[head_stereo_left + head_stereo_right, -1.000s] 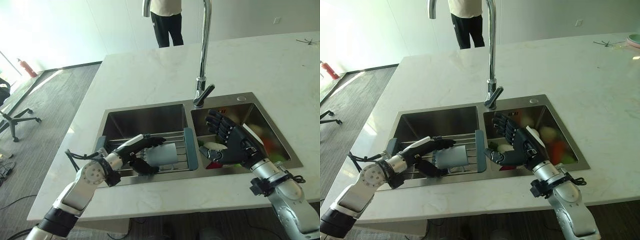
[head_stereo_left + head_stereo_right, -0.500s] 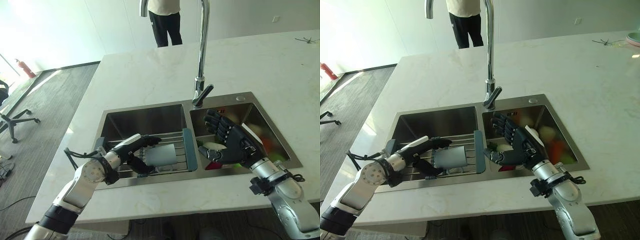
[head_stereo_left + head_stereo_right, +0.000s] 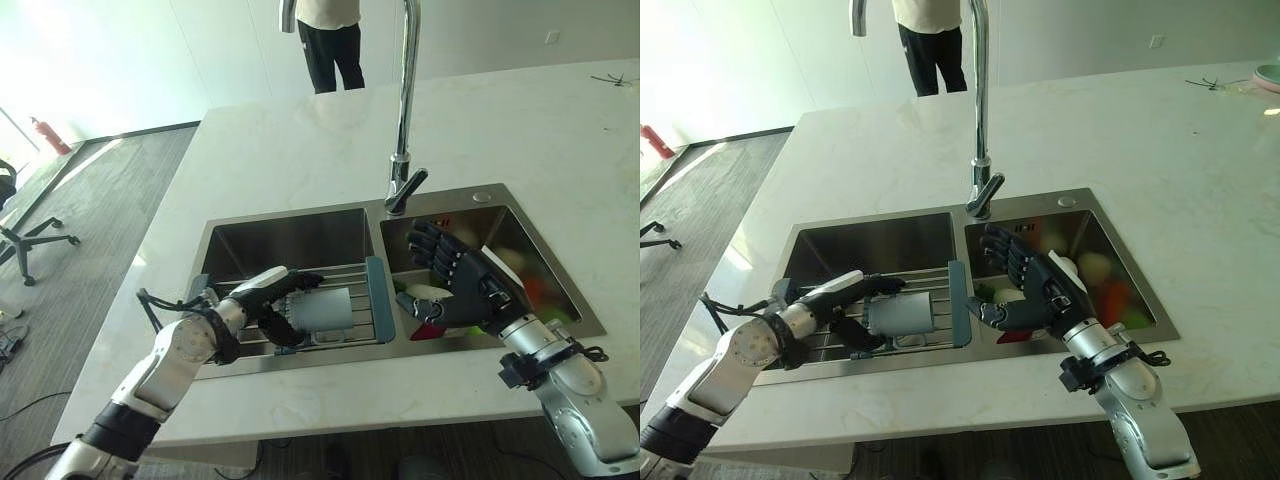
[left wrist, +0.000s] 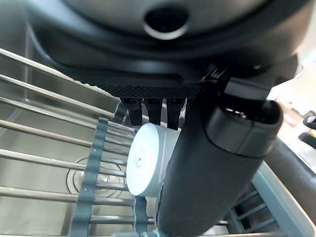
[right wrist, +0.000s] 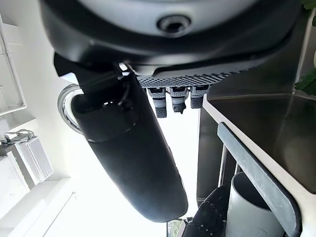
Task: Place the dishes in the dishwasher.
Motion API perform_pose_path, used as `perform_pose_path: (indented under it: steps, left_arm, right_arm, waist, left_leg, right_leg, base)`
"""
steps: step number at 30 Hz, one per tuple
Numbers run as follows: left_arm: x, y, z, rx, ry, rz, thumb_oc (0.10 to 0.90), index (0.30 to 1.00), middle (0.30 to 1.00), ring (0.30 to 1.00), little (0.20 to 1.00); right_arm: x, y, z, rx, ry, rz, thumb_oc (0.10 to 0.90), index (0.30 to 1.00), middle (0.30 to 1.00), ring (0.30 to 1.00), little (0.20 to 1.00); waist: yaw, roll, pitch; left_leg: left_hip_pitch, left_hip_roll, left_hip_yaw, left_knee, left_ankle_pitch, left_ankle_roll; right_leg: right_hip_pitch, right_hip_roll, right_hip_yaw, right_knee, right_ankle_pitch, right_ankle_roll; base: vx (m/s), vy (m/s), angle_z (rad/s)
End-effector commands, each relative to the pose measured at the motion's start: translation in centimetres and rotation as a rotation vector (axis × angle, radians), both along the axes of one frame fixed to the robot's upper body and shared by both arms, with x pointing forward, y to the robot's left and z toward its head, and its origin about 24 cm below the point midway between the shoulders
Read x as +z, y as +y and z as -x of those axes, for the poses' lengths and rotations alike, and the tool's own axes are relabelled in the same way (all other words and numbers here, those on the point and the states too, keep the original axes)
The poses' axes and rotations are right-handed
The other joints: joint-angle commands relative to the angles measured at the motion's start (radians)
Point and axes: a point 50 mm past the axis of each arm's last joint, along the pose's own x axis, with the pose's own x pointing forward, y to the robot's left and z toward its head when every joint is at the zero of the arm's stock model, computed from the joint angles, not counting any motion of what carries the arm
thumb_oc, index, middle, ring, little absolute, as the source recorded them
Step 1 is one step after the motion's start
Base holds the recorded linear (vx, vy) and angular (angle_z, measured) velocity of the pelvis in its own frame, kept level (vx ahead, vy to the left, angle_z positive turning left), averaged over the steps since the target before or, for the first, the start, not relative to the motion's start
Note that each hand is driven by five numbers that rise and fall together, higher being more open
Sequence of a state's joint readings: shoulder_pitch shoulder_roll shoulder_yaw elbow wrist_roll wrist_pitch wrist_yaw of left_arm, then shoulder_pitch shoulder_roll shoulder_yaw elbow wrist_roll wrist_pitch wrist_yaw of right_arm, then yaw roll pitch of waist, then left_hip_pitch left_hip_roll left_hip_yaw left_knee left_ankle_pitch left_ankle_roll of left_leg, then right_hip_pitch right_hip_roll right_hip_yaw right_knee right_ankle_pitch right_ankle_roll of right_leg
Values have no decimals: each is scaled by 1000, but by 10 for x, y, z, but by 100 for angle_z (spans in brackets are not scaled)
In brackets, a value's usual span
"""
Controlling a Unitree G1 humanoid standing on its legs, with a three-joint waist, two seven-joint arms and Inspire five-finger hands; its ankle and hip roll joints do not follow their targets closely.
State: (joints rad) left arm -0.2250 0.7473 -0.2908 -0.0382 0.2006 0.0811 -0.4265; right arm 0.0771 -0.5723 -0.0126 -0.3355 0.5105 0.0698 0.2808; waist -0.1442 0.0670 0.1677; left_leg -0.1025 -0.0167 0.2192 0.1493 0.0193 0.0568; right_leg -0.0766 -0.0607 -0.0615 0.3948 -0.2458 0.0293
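Steel double sink (image 3: 545, 290) set in a white marble desk (image 3: 280, 160): two basins, one tall faucet (image 3: 404, 110) rising behind the divider between them. One grey cup (image 3: 324, 308) lies on its side on a wire rack (image 3: 355, 298) that spans the left basin, its flat base turned toward the left hand (image 3: 262, 300). That hand's fingers reach over the top of the cup and its thumb lies low beside it, so it cups the cup loosely; whether it truly grips, I cannot tell. A grey-blue end bar of the rack stands between the cup and the right basin. The right hand (image 3: 1040, 290) hovers over the right basin, fingers spread straight, holding nothing. Beneath it lie several pieces of produce and one white dish (image 3: 432, 293), partly hidden by the hand. One person (image 3: 330, 40) stands at the desk's far edge. An office chair (image 3: 25, 235) stands on the floor at far left.
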Motion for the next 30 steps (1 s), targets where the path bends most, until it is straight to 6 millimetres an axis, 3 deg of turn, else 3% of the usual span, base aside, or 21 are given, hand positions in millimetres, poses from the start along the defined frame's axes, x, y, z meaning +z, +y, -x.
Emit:
perform_pose_path:
  steps: [1, 21, 22, 23, 24, 30]
  left_arm:
    - [51, -6, -22, -41, -210, -31, 800, 900, 900, 900, 900]
    - [41, -13, -25, -55, -125, -57, 800, 900, 900, 900, 900]
    - [38, -13, -25, -54, -113, -63, 690, 735, 735, 735, 735]
    - [35, -13, -25, -59, -93, -76, 447, 371, 371, 371, 371]
    - [32, -12, -25, -58, -79, -81, 400, 300, 300, 300, 300]
    - [29, -11, -26, -44, -65, -91, 400, 300, 300, 300, 300]
  right_arm:
    - [53, 13, -7, 73, -289, -9, 800, 900, 900, 900, 900]
    - [51, 16, -8, 87, -285, -10, 800, 900, 900, 900, 900]
    - [51, 16, -8, 89, -285, -10, 800, 900, 900, 900, 900]
    - [51, 16, -8, 91, -284, -9, 800, 900, 900, 900, 900]
    - [51, 16, -8, 90, -282, -9, 800, 900, 900, 900, 900]
    - [50, 16, -8, 92, -280, -7, 800, 900, 900, 900, 900]
  waist:
    - [-17, 10, -22]
    - [-24, 11, -17]
    - [-26, 11, -17]
    - [-27, 11, -17]
    - [-27, 10, -16]
    - [-29, 9, -16]
  left_leg:
    - [79, 64, 6, 151, -302, -52]
    - [80, 64, 10, 151, -302, -49]
    - [80, 64, 12, 151, -302, -49]
    - [81, 63, 13, 151, -303, -48]
    - [83, 63, 14, 151, -304, -47]
    - [83, 64, 16, 151, -304, -47]
  right_leg:
    - [12, -1, -64, -95, 37, 92]
    - [11, -1, -65, -95, 40, 93]
    - [10, -1, -64, -95, 40, 93]
    - [10, 0, -63, -95, 40, 93]
    - [10, 1, -61, -95, 40, 93]
    - [9, 2, -61, -95, 40, 93]
  base:
    - [0, 0, 0]
    - [0, 0, 0]
    - [0, 0, 0]
    - [0, 0, 0]
    - [0, 0, 0]
    - [0, 0, 0]
